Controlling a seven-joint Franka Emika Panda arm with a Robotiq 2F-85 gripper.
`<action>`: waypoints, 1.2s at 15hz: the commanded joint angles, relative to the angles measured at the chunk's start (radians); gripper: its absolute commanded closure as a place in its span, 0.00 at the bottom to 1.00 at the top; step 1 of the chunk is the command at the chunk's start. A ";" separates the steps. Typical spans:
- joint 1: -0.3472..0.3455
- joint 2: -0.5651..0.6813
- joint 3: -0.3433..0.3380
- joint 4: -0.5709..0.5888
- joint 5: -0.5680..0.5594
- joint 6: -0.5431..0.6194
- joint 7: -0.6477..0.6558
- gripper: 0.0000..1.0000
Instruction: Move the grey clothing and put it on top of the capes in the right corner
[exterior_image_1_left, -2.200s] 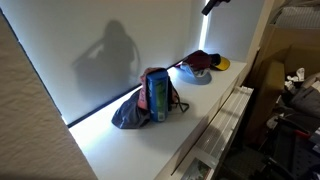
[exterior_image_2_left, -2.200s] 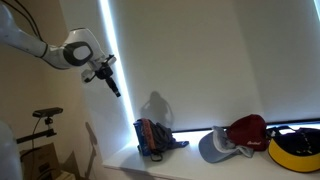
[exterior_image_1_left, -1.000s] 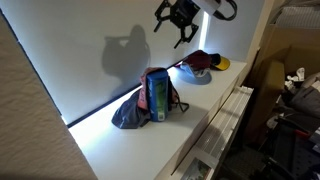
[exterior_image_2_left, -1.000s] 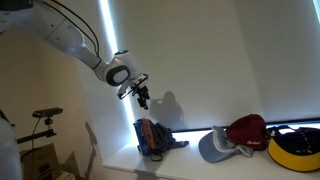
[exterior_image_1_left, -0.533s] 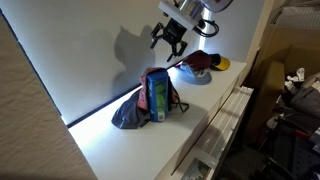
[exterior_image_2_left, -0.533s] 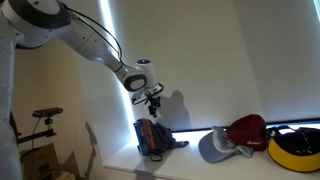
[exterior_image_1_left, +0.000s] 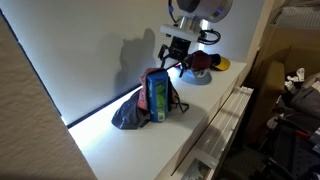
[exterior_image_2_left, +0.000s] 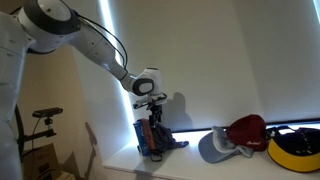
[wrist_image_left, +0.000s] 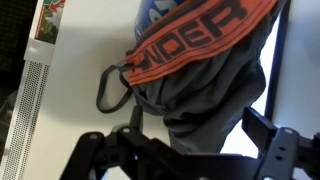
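The grey clothing is a crumpled bundle with an orange waistband, sitting on the white ledge. It also shows in an exterior view and fills the wrist view. My gripper hangs just above the bundle, fingers spread; it is also seen from the side in an exterior view. In the wrist view the open fingers straddle the grey cloth without holding it. The caps, a red one, a grey one and a yellow one, lie at the ledge's far end.
A pale wall rises right behind the ledge. A white slatted panel runs below the ledge's front edge. Cluttered dark items stand on the floor. A camera on a mount shows in the room's corner.
The arm has swung in from high up and come down toward the clothing bundle, ending just above it. The clothing and caps have not moved.
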 joint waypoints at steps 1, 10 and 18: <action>-0.003 0.002 0.003 0.001 -0.002 0.000 0.002 0.00; 0.018 0.044 0.058 -0.003 0.258 0.209 -0.135 0.00; 0.027 0.057 0.038 -0.001 0.177 0.147 -0.074 0.00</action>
